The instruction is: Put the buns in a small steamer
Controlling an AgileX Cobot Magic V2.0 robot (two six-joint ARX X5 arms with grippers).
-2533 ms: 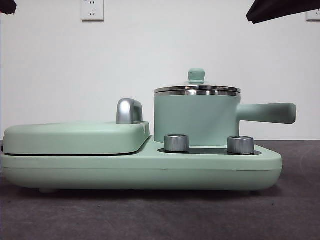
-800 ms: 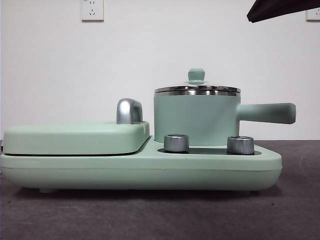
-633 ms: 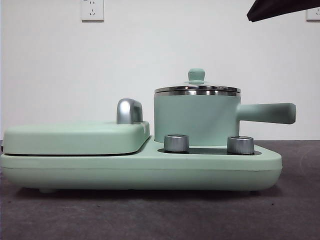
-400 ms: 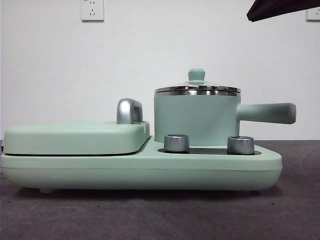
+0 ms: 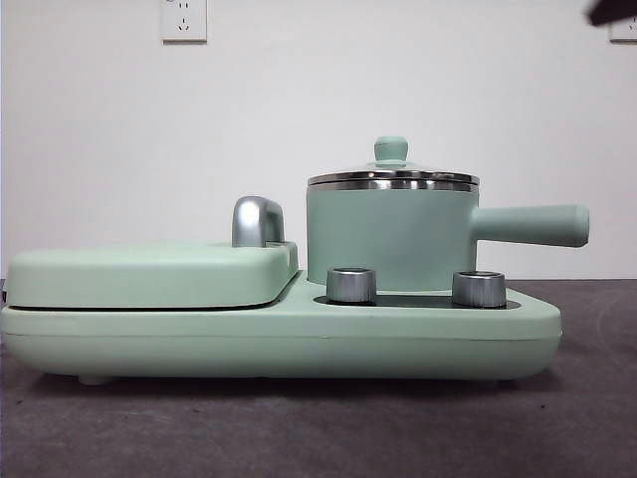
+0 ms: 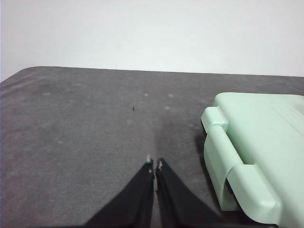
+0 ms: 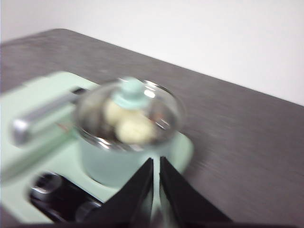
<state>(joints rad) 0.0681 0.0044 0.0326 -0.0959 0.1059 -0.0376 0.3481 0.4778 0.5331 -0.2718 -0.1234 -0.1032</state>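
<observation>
With its glass lid on, the mint-green cylindrical steamer pot (image 5: 392, 237) sits on the mint-green cooker base (image 5: 279, 334); two cream-white buns (image 7: 128, 122) show through the glass lid (image 7: 130, 111), blurred. Right gripper (image 7: 156, 162) hovers above the pot, jaws nearly closed, empty. Left gripper (image 6: 155, 164) is closed and empty over the dark grey table (image 6: 85, 123), beside the flat griddle lid (image 6: 256, 142).

Buns (image 7: 128, 122) inside lidded small steamer (image 5: 390, 234), right of griddle section (image 5: 149, 274).
</observation>
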